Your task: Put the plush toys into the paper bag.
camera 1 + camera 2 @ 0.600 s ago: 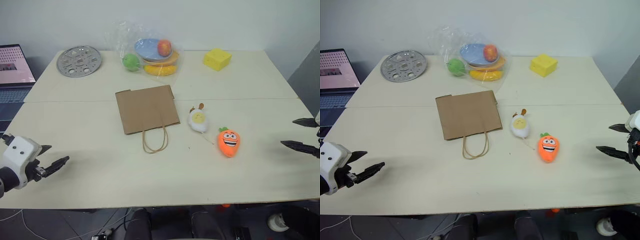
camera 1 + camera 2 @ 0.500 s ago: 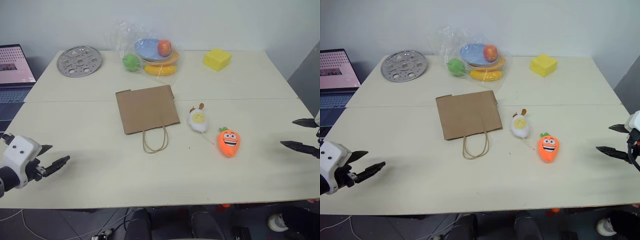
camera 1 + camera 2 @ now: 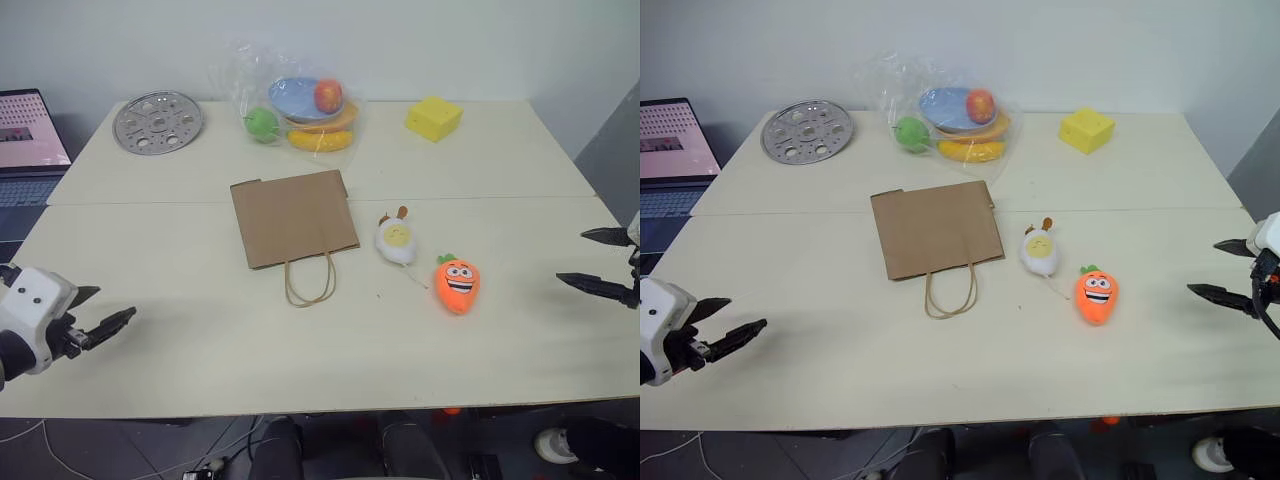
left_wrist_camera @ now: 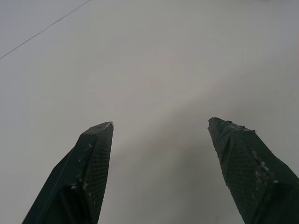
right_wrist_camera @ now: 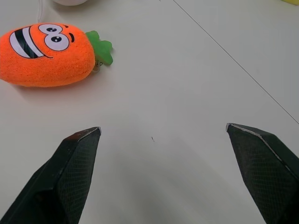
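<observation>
The brown paper bag [image 3: 294,217] lies flat at the table's middle, its rope handles [image 3: 310,280] pointing toward the front edge. To its right lies the white-yellow egg plush toy [image 3: 396,239]. The orange carrot plush toy [image 3: 458,283] lies a little further right and nearer. My right gripper [image 3: 572,256] hovers open at the table's right edge, well apart from the carrot [image 5: 49,55], with nothing between its fingers. Over the front left of the table my left gripper [image 3: 112,303] stands open and empty above bare tabletop [image 4: 154,70].
At the back stand a perforated metal disc [image 3: 158,122], a clear plastic bag [image 3: 300,105] holding a blue plate and fruit, and a yellow block [image 3: 434,118]. A laptop [image 3: 30,130] sits beyond the table's left edge.
The right gripper has edged slightly away from the front edge, and the left one slightly to the left. The toys and the bag have not moved.
</observation>
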`<state>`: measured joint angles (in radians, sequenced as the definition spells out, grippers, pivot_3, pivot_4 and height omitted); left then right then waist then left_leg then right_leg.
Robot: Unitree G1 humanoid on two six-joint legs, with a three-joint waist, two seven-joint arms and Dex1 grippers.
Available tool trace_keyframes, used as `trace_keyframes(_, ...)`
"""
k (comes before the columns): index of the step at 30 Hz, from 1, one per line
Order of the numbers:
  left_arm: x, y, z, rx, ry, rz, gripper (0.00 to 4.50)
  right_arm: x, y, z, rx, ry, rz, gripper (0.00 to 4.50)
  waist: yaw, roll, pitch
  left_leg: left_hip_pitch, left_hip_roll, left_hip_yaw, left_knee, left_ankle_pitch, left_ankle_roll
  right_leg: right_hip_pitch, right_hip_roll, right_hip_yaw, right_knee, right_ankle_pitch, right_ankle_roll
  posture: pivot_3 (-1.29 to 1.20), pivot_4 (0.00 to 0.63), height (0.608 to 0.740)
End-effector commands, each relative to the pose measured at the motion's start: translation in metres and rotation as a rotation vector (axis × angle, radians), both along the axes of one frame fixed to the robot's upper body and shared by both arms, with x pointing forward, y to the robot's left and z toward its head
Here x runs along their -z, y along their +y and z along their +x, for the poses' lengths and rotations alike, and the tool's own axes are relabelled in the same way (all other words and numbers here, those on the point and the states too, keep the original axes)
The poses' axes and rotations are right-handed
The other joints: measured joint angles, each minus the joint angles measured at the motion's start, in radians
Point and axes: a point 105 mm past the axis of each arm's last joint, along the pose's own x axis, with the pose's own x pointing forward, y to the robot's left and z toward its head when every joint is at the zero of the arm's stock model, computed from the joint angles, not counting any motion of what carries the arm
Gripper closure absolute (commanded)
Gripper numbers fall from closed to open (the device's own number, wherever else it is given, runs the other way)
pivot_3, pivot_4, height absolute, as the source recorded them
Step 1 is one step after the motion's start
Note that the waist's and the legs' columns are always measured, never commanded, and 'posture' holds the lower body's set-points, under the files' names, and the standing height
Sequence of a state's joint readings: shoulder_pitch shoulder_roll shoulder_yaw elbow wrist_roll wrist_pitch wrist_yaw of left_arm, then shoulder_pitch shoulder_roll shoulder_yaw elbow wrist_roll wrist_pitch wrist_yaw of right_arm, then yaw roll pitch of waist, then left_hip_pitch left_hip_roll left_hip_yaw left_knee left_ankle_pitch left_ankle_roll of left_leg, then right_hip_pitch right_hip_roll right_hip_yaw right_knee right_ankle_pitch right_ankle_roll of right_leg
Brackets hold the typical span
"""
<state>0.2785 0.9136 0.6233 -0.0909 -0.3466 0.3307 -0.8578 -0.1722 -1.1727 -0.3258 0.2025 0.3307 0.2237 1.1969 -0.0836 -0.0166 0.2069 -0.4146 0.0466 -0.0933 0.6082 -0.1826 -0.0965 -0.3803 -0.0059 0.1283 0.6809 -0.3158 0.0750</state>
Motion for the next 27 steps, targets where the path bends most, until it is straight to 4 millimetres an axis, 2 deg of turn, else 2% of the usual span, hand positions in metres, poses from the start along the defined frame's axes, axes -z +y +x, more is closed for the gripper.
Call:
trace_keyframes(1,-0.014,-0.001,0.000,0.001,-0.059,0.034,1.02,-0.005,0.002,0.001,-0.012,-0.024,-0.008,0.00,0.000,0.000,0.000,0.000,0.000,0.000,0.000,0.000,0.000,0.000,0.000,0.000,0.000,0.000,0.000,0.00,0.150,0.740)
trace_keyframes(20,-0.012,-0.009,0.003,0.039,-0.041,0.034,1.02,-0.003,0.004,-0.001,-0.020,-0.018,0.002,0.00,0.000,0.000,0.000,0.000,0.000,0.000,0.000,0.000,0.000,0.000,0.000,0.000,0.000,0.000,0.000,0.00,0.150,0.740)
trace_keyframes(24,-0.023,-0.024,0.010,0.121,-0.104,0.002,1.02,-0.007,0.007,0.000,-0.032,-0.036,0.006,0.00,0.000,0.000,0.000,0.000,0.000,0.000,0.000,0.000,0.000,0.000,0.000,0.000,0.000,0.000,0.000,0.00,0.150,0.740)
trace_keyframes(27,-0.023,-0.055,0.017,0.290,-0.109,0.060,1.02,-0.015,0.019,-0.001,-0.073,-0.056,0.011,0.00,0.000,0.000,0.000,0.000,0.000,0.000,0.000,0.000,0.000,0.000,0.000,0.000,0.000,0.000,0.001,0.00,0.150,0.740)
